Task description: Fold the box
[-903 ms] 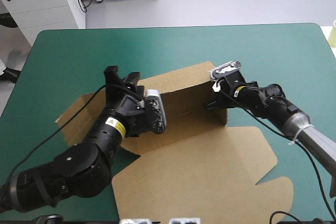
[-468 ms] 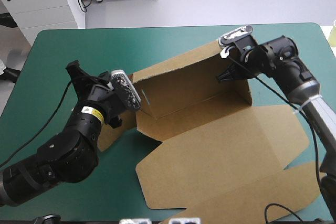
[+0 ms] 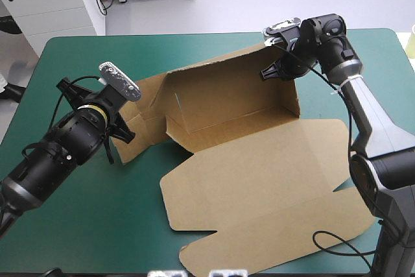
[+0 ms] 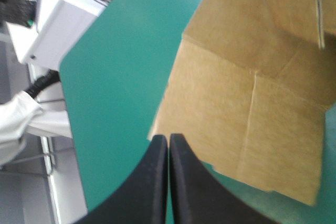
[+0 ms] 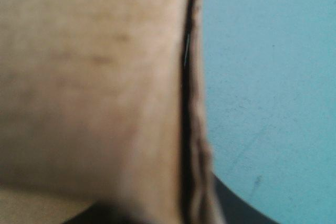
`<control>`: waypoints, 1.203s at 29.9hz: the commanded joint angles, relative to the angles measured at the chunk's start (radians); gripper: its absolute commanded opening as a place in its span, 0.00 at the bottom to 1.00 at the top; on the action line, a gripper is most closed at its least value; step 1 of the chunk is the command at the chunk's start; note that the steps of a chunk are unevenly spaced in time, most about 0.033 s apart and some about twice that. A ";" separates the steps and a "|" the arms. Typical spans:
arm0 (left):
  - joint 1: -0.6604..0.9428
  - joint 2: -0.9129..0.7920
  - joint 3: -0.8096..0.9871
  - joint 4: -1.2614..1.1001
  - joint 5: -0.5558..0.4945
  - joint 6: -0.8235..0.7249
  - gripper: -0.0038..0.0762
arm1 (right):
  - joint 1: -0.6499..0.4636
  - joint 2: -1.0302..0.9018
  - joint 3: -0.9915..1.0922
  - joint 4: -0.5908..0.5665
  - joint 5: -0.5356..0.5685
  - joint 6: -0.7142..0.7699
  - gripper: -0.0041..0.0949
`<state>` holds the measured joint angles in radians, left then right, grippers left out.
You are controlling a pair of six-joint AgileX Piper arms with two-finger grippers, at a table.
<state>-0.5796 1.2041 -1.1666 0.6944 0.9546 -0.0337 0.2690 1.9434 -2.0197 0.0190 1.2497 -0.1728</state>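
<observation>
The brown box [image 3: 249,183] lies across the middle of the table, its big lid panel flat toward the front and its back wall [image 3: 227,92] standing upright. My right gripper [image 3: 273,71] is shut on the far right corner of that wall. In the right wrist view the board [image 5: 94,77] fills the left part of the picture, its edge running between the fingers, with one black finger [image 5: 244,208] showing beside it. My left gripper [image 3: 125,135] is shut at the left end flap [image 3: 141,118]. Its tip [image 4: 169,139] hovers above that flap, near the corner, with no board visibly between the fingers.
The teal-green table [image 3: 78,225] shows bare cover left of and in front of the box. A white cabinet [image 3: 55,1] stands beyond the far left corner. A pale object [image 3: 412,40] sits at the right edge.
My left arm has drawn back leftward off the box to its left flap. The right gripper has lifted the back wall upright and carried the box toward the far side.
</observation>
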 commanded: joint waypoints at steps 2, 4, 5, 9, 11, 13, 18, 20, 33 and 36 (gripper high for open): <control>0.105 0.009 -0.029 -0.169 -0.084 0.082 0.04 | -0.025 0.030 -0.036 0.014 -0.002 -0.007 0.02; 0.116 0.009 -0.029 -0.199 -0.097 0.093 0.04 | -0.031 0.076 -0.040 0.012 -0.002 -0.017 0.02; 0.116 0.009 -0.029 -0.199 -0.099 0.093 0.04 | -0.031 0.095 -0.040 0.012 -0.002 -0.017 0.02; 0.116 0.009 -0.029 -0.234 -0.099 0.093 0.04 | -0.033 0.193 -0.050 0.003 -0.004 -0.029 0.02; 0.116 0.009 -0.029 -0.234 -0.099 0.093 0.04 | -0.033 0.228 -0.050 -0.002 -0.014 -0.034 0.02; 0.116 0.009 -0.029 -0.230 -0.099 0.093 0.04 | -0.033 0.260 -0.050 -0.006 -0.027 -0.038 0.02; 0.116 0.009 0.006 -0.221 -0.169 0.072 0.04 | -0.033 0.302 -0.046 -0.027 -0.002 -0.028 0.02; 0.116 0.009 0.042 -0.221 -0.215 0.053 0.04 | -0.033 0.302 -0.040 -0.019 -0.002 -0.019 0.02; 0.249 -0.006 0.232 -0.259 -0.364 -0.062 0.04 | 0.002 0.112 0.151 -0.100 0.000 0.035 0.02; 0.267 -0.061 0.255 -0.293 -0.379 -0.062 0.04 | 0.002 0.059 0.246 -0.124 -0.001 0.046 0.02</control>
<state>-0.3269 1.2155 -0.9027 0.4213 0.6384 -0.0834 0.2712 2.0765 -1.8410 -0.0398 1.0580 -0.1069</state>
